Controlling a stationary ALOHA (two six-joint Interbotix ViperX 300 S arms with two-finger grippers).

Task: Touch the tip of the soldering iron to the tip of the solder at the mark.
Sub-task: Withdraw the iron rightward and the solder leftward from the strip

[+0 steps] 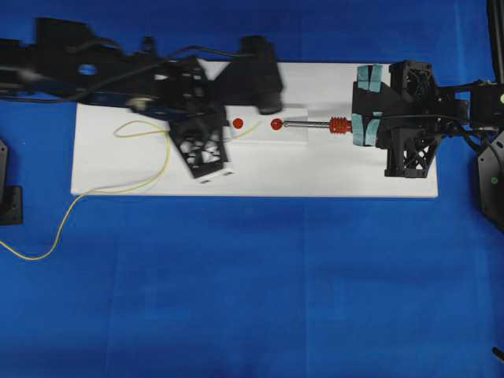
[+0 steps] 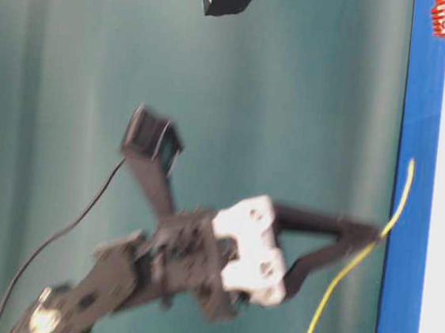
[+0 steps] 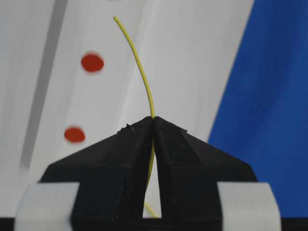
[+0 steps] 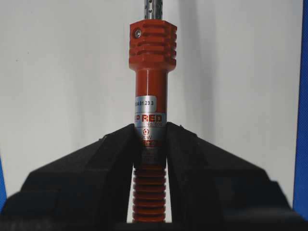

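You've got a blue table (image 1: 252,299) with a white board (image 1: 118,169) lying across its far half, and a dull green backdrop (image 2: 98,58) behind in the table-level view. Three red dots (image 1: 238,123) sit near the board's middle, toward its far edge. From overhead, your soldering iron (image 1: 315,124) lies lengthwise along the board, tip pointing left and meeting the right-hand dot. Your right gripper (image 4: 150,139) has its jaws clamped on the red handle, which only the right wrist view shows clearly. Your left gripper (image 3: 154,126) has its jaws pinched tight on the solder (image 3: 142,72); its free end runs up and away, curving left. Overhead, that tip shows beside the blurred left arm, while the slack loops toward the board's left edge and off onto the table.
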